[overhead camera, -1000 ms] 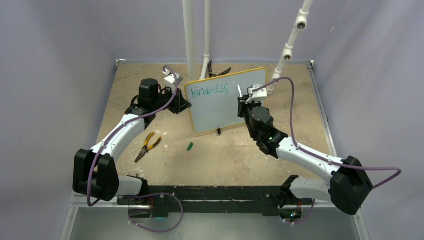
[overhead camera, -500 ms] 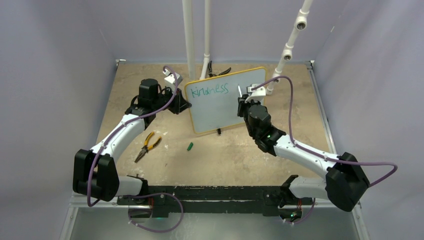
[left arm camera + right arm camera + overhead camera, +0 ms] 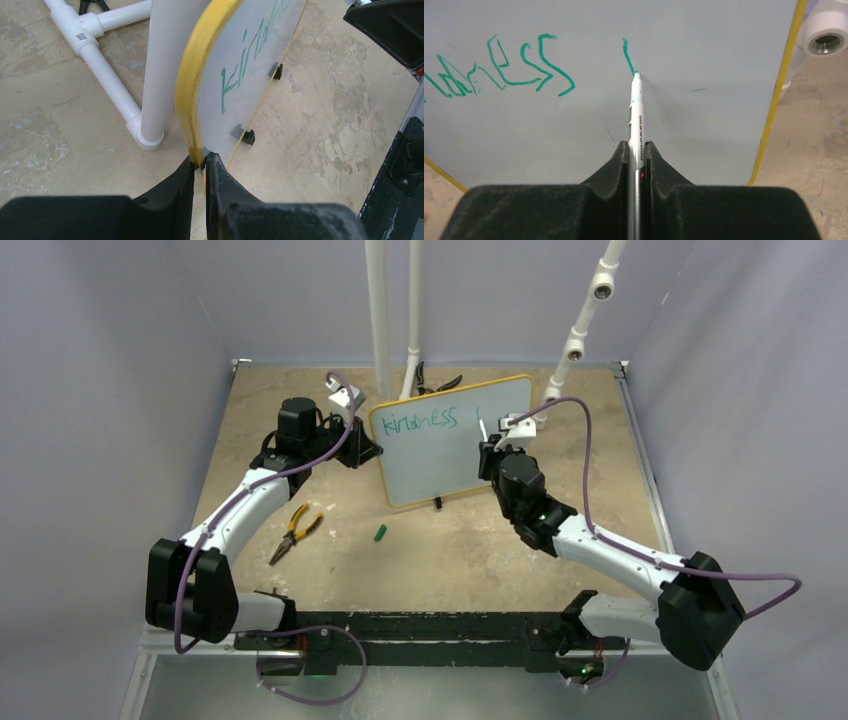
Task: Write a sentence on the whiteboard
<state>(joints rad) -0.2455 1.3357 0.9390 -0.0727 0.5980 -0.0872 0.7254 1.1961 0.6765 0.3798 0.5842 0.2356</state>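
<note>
On the worktop (image 3: 450,550) I count one whiteboard (image 3: 440,465), pinched by my left claw (image 3: 200,162); my right claw (image 3: 637,147) grasps one marker (image 3: 636,105), tip on the sentence (image 3: 424,422): one word, one stroke.

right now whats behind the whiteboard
A white pipe stand rises right behind the whiteboard, and black-handled pliers lie farther back. Anything lying close behind it is hidden from above.

Soft, even light in all 3 views leaves the whiteboard (image 3: 450,462) a flat pale grey, with only faint shadows on the table (image 3: 450,550) below it. At the whiteboard the marker pen (image 3: 636,112) tip is sharp; the right gripper (image 3: 637,146), nearer the lens, looks slightly softer.
</note>
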